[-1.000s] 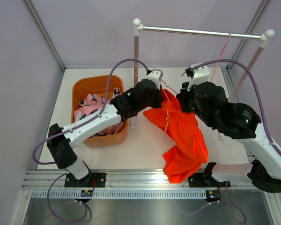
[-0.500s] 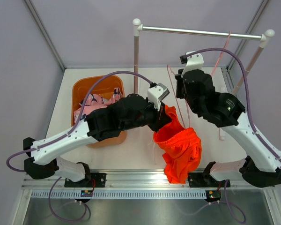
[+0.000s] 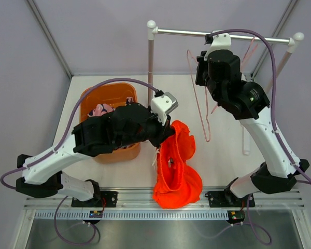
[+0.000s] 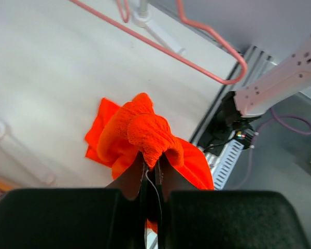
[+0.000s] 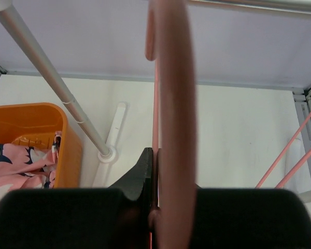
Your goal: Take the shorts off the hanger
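Observation:
The bright orange-red shorts hang in a bunch from my left gripper, which is shut on their waistband, above the table's near middle. In the left wrist view the shorts fold over the closed fingertips of that gripper, with the white drawstring running between them. The shorts are free of the thin pink hanger. My right gripper is shut on that hanger and holds it high, just under the rail. Seen from the right wrist, the hanger stands against my right gripper. Pink patterned shorts lie in the orange basket.
The orange basket stands at the left, beside the rack's left post. A metal rail spans the back, with another pink hanger hooked near its right end. The rack's right post leans at the far right.
My left arm has pulled the orange-red shorts off the hanger and toward the near edge. The right arm has lifted the bare hanger up toward the rail.

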`<action>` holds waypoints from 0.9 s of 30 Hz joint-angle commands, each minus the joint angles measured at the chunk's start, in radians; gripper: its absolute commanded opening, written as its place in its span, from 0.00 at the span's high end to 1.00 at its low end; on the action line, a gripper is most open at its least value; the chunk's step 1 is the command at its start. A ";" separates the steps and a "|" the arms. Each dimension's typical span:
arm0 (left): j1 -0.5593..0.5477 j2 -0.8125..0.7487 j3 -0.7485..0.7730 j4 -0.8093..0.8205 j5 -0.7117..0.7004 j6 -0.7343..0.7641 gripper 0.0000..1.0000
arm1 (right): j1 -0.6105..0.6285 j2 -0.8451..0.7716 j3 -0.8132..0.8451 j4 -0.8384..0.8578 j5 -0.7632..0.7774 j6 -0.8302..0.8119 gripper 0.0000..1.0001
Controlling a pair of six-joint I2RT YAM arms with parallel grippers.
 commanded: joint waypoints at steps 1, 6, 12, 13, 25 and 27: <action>-0.002 -0.007 0.186 -0.026 -0.233 0.081 0.97 | -0.008 -0.001 0.049 -0.050 -0.060 -0.005 1.00; 0.001 0.105 0.557 -0.003 -0.446 0.291 0.98 | -0.008 -0.055 0.008 -0.070 -0.071 0.006 1.00; 0.035 0.064 0.420 0.851 -0.837 1.034 1.00 | -0.008 -0.117 -0.057 -0.092 -0.103 0.025 1.00; 0.059 0.073 0.420 1.013 -0.833 1.091 1.00 | -0.006 -0.126 -0.075 -0.096 -0.117 0.029 1.00; 0.380 0.107 0.455 0.878 -0.633 0.879 1.00 | -0.008 -0.212 -0.188 -0.096 -0.132 0.048 1.00; 0.412 0.058 0.328 0.832 -0.624 0.750 1.00 | -0.006 -0.216 -0.195 -0.101 -0.134 0.047 1.00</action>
